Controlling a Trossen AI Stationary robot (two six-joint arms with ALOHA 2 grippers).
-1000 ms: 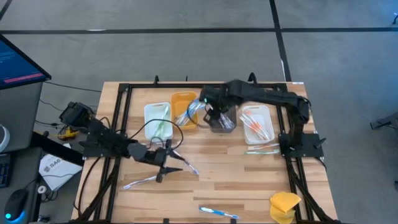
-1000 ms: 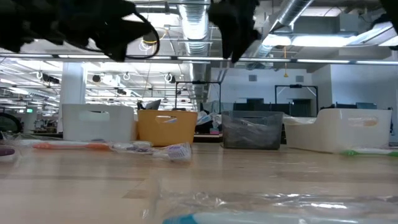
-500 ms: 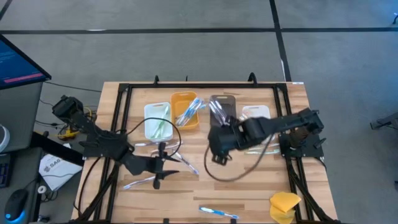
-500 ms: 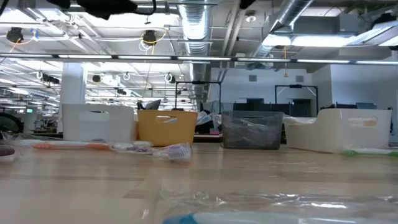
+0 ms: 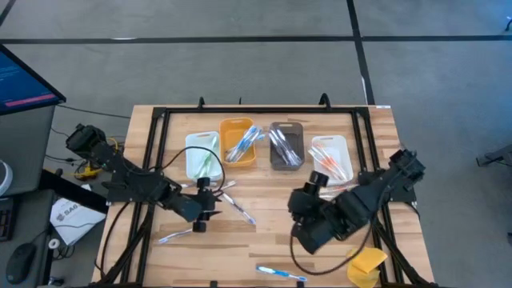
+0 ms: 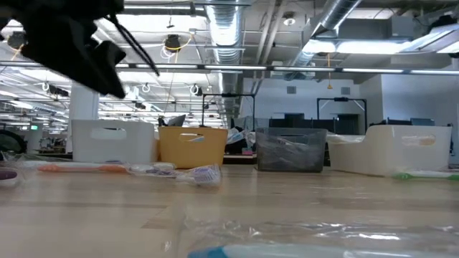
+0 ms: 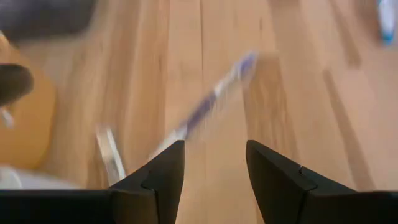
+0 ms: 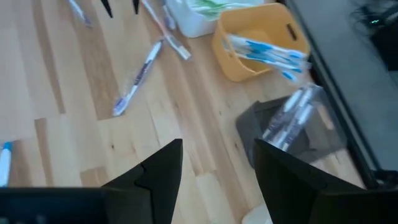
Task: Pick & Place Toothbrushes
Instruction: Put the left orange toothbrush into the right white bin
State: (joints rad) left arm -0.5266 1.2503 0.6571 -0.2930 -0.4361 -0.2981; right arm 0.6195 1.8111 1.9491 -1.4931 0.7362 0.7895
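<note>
The right gripper (image 5: pixel 306 232) has swung away from the bins, open and empty — drop done; the left gripper (image 5: pixel 202 216), open, hovers over loose toothbrushes (image 5: pixel 237 206) mid-table — next pick likely

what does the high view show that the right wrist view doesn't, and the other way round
Only the high view: both arms whole, the left gripper over loose toothbrushes, the right gripper toward the near edge, the right white bin, the yellow lump and the floor around the table.

Only the right wrist view: its own open fingers up close.

Both: the orange bin holding blue toothbrushes, the grey bin, and a purple toothbrush lying on the wood.
</note>
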